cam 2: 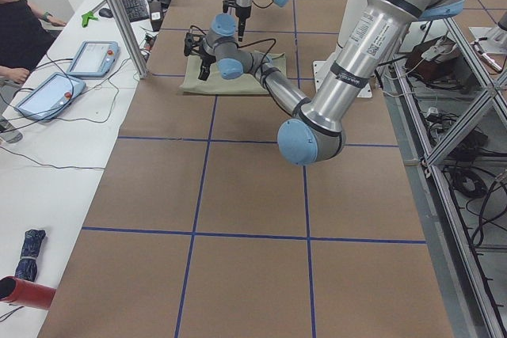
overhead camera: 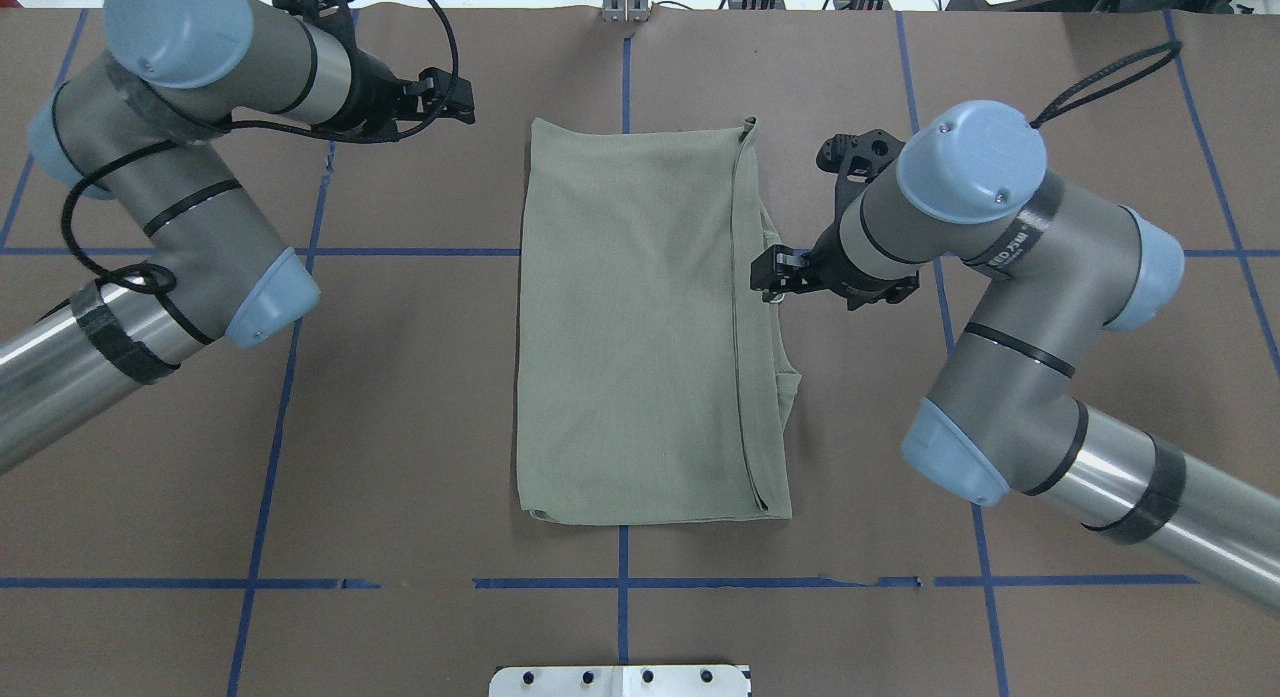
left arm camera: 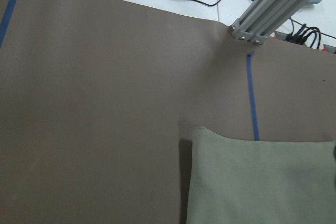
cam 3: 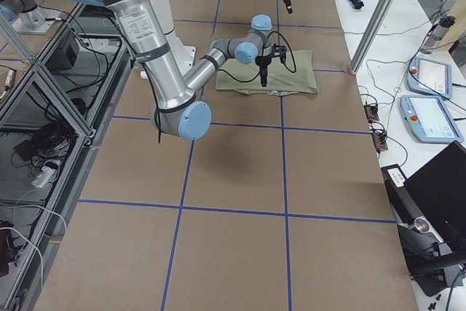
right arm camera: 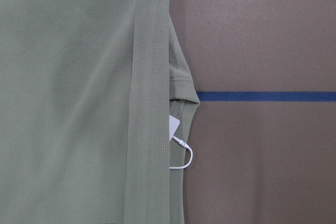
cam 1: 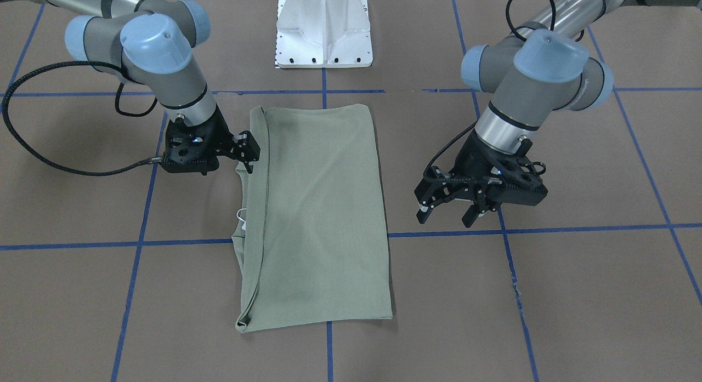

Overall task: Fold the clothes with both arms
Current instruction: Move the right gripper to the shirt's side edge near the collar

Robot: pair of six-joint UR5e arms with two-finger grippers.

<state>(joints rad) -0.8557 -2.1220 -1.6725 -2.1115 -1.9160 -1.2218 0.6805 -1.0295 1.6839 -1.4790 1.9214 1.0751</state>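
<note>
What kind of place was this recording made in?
Probably a robotics lab or data-collection cell: a paper-covered table gridded in blue tape, teach pendants on the side bench, and an operator beside it.

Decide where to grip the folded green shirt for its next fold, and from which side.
Likely the two far corners of the shirt, each pinched from its long side: it lies flat as a long rectangle, so lifting that short edge halves it.

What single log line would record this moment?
shirt: folded flat | left gripper: open, beside shirt | right gripper: at shirt's edge, open
</note>
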